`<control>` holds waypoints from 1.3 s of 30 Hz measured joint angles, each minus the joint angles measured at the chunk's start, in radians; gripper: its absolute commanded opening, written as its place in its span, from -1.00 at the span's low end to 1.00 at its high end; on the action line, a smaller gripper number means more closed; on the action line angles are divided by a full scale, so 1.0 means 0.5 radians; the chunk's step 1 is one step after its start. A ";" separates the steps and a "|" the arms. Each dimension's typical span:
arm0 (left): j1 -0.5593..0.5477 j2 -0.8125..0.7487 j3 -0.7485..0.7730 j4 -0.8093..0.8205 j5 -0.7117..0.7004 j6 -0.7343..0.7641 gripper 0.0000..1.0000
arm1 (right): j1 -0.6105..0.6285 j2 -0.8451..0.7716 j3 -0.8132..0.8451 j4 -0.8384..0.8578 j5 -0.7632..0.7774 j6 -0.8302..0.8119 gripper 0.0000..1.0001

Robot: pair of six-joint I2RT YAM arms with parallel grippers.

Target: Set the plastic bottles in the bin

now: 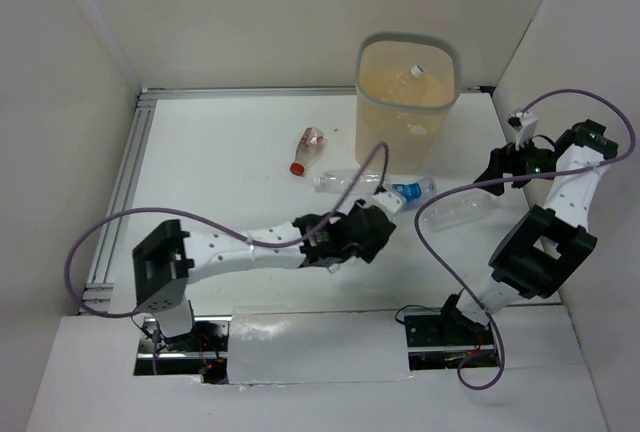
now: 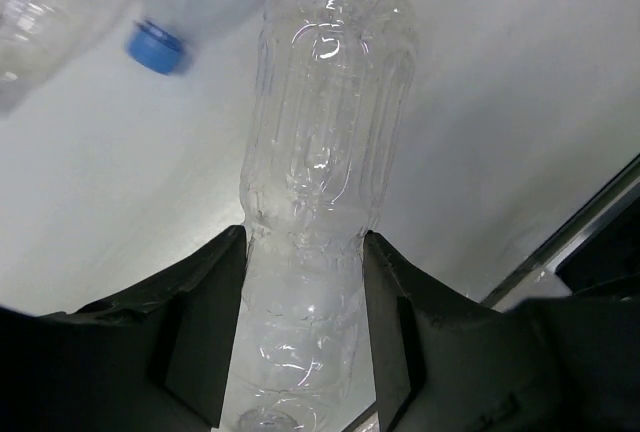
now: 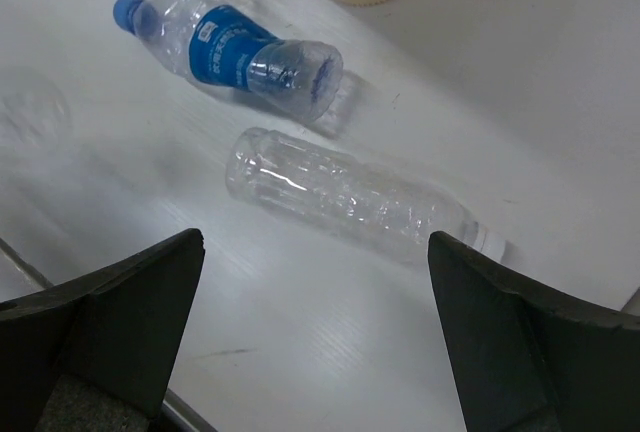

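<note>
- Left gripper (image 2: 305, 242) is clenching a clear bottle (image 2: 325, 122)
- Right gripper (image 3: 312, 252) is hanging wide open above a white-capped bottle (image 3: 340, 192) and a blue-labelled bottle (image 3: 235, 52) lying on the table (image 1: 230, 152)
- Red-capped bottle (image 1: 308, 145) is lying farther back
- Bin (image 1: 385, 117) is standing at the far edge, holding one loose bottle (image 1: 417, 72)

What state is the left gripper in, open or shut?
Shut: the left gripper has both fingers pressed against the clear bottle.
</note>
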 measured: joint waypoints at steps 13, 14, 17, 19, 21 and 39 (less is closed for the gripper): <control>0.584 -0.291 0.802 0.019 0.215 0.060 -0.52 | 0.039 -0.355 -0.473 0.049 0.187 -0.347 0.92; 0.611 -0.289 0.879 0.041 0.265 0.060 -0.52 | 0.050 -0.372 -0.502 0.053 0.202 -0.357 0.92; 0.723 -0.285 1.071 0.153 0.460 0.041 -0.52 | 0.077 -0.421 -0.578 0.066 0.242 -0.382 0.92; 0.804 -0.277 1.131 0.255 0.591 -0.004 -0.52 | 0.095 -0.439 -0.609 0.080 0.260 -0.391 0.92; 0.882 -0.241 1.178 0.352 0.703 -0.070 -0.52 | 0.112 -0.455 -0.645 0.097 0.278 -0.390 0.92; 1.093 0.741 1.723 1.164 0.884 -0.848 -0.33 | 0.256 -0.661 -0.950 0.294 0.497 -0.299 0.92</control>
